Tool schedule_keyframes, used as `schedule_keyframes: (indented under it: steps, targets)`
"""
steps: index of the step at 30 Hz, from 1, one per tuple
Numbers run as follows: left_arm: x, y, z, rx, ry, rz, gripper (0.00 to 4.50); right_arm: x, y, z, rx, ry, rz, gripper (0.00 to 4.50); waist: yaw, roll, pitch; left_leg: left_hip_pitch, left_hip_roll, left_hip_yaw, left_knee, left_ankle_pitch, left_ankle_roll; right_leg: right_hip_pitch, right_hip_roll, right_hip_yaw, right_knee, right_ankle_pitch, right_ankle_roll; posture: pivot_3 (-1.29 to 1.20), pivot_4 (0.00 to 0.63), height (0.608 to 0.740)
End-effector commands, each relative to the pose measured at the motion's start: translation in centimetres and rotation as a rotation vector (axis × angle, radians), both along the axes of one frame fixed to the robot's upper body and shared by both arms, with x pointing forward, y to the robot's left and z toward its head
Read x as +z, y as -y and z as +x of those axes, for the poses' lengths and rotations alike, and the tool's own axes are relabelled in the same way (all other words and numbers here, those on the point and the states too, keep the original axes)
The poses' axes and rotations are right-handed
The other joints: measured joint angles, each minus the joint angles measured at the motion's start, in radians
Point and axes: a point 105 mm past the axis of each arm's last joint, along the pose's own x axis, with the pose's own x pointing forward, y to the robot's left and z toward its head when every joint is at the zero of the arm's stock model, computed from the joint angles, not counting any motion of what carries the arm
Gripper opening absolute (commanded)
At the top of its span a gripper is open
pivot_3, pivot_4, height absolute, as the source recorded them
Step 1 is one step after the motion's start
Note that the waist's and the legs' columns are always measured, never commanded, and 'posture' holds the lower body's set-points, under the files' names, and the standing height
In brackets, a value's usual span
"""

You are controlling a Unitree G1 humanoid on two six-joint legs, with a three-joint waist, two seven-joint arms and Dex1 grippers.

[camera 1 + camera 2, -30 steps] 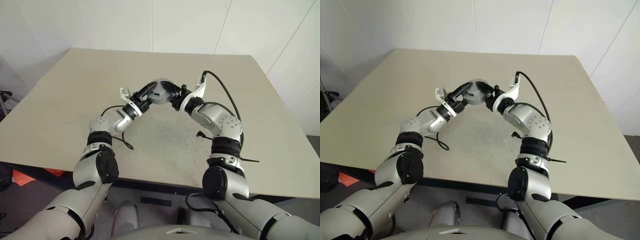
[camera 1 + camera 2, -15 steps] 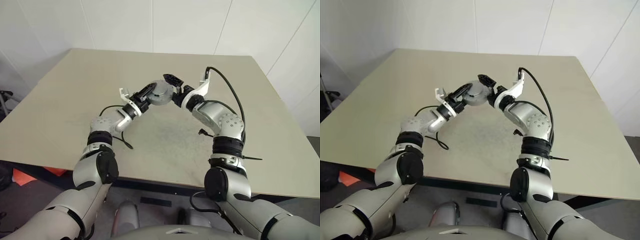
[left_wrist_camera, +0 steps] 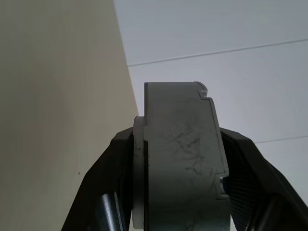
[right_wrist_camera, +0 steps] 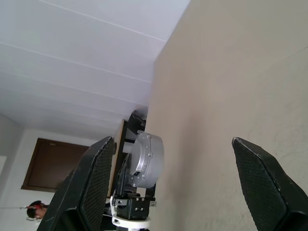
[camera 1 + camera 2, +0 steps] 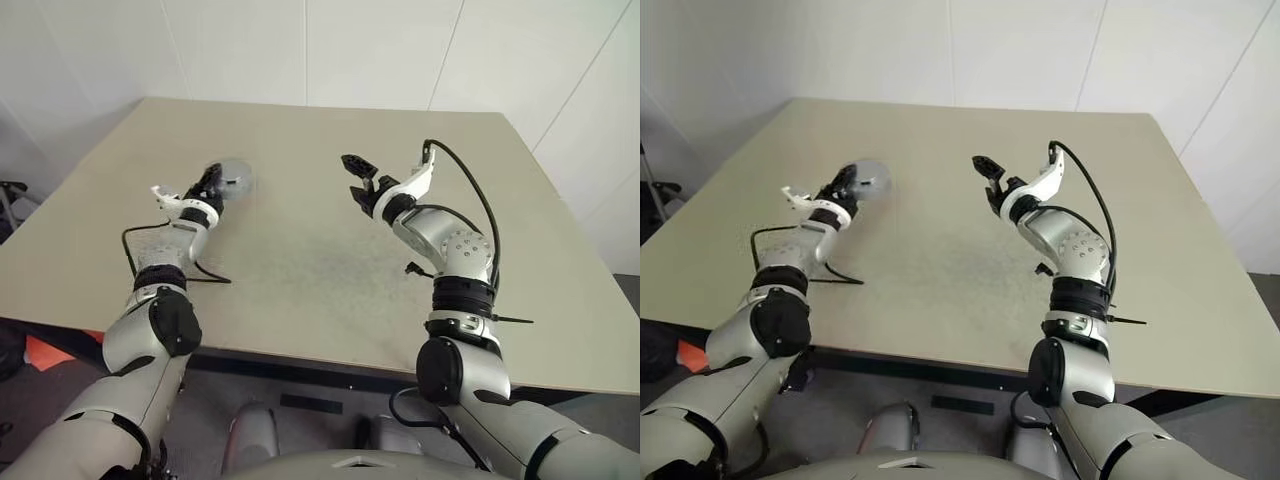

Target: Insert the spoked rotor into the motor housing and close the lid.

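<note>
Let go of the housing [image 5: 235, 173] with the right tool [image 5: 354, 176], now wide open. Carried off leftward in the left tool [image 5: 212, 184].

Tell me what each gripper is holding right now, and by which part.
The left gripper clamps the grey round motor housing across its two flat faces, one finger on each side. The right gripper is open and holds nothing.
</note>
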Motion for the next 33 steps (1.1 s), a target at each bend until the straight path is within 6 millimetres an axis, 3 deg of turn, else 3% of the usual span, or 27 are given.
schedule_keyframes:
  steps: [1,6,12,13,18,22,28,31,33]
  targets:
    - [0.7,-2.1,0.2,0.098,-0.005,0.033,2.11,1.2,0.1,0.2,-0.005,0.039,0.006,4.42,0.001,0.0,0.0,0.0,0.0,0.0,0.0,0.0,0.0,0.0,0.0,0.0,0.0,0.0,0.0,0.0,0.0,0.74]
    - [-1.3,-3.6,-0.3,0.18,-0.115,0.073,2.11,0.9,0.0,0.3,-0.008,0.028,-0.015,4.42,0.0,0.0,0.0,0.0,0.001,0.0,0.001,0.0,0.0,0.0,0.0,0.0,0.001,0.0,0.0,0.0,0.0,0.74]
    - [-2.0,-4.0,-0.5,0.205,-0.159,0.114,2.11,0.7,0.1,0.4,-0.014,0.022,-0.022,4.42,-0.001,-0.001,0.0,0.0,0.001,0.0,0.001,0.0,0.0,0.0,0.0,0.0,0.001,0.0,0.0,0.0,0.0,0.74]
    - [-2.1,-4.0,-0.5,0.205,-0.162,0.127,2.82,0.7,0.1,0.4,-0.014,0.021,-0.022,4.5,-0.001,-0.001,0.0,0.0,0.001,0.0,0.001,0.0,0.0,0.0,0.0,0.0,0.001,0.0,0.0,0.0,0.0,0.74]
    - [-2.4,-5.1,-0.8,0.256,-0.202,0.172,4.43,0.6,0.1,0.5,-0.015,0.016,-0.025,4.5,-0.005,-0.001,0.0,0.002,0.001,0.0,0.001,0.0,-0.001,0.0,0.0,0.0,0.002,-0.002,-0.003,0.0,0.0,0.74]
    - [-1.8,-7.7,-1.4,0.353,-0.213,0.199,4.49,0.5,0.1,0.6,-0.013,0.012,-0.026,4.5,-0.014,-0.001,0.0,0.004,0.002,0.0,0.001,0.001,-0.002,0.001,0.001,0.0,0.003,-0.001,-0.003,0.0,0.0,0.74]
    - [0.6,-11.4,-2.1,0.454,-0.186,0.284,4.49,0.6,0.6,0.9,-0.02,0.015,-0.039,4.5,-0.009,-0.001,0.0,0.005,0.002,0.0,0.0,0.002,-0.003,0.001,0.001,0.0,0.003,-0.001,-0.003,0.0,0.0,0.74]
    - [1.5,-11.0,-1.7,0.433,-0.161,0.361,4.49,0.9,1.1,1.1,-0.033,0.056,-0.094,4.5,0.003,-0.001,0.0,0.004,0.002,0.0,0.0,0.001,-0.003,0.001,0.001,0.0,0.002,-0.001,-0.004,0.0,0.0,0.74]
    - [2.3,-9.3,-0.8,0.366,-0.116,0.455,4.49,1.2,1.4,1.0,-0.047,0.149,-0.215,4.5,0.014,-0.001,0.0,0.003,0.001,0.0,0.0,0.001,-0.003,0.001,0.0,0.0,0.002,-0.001,-0.004,0.0,0.0,0.74]
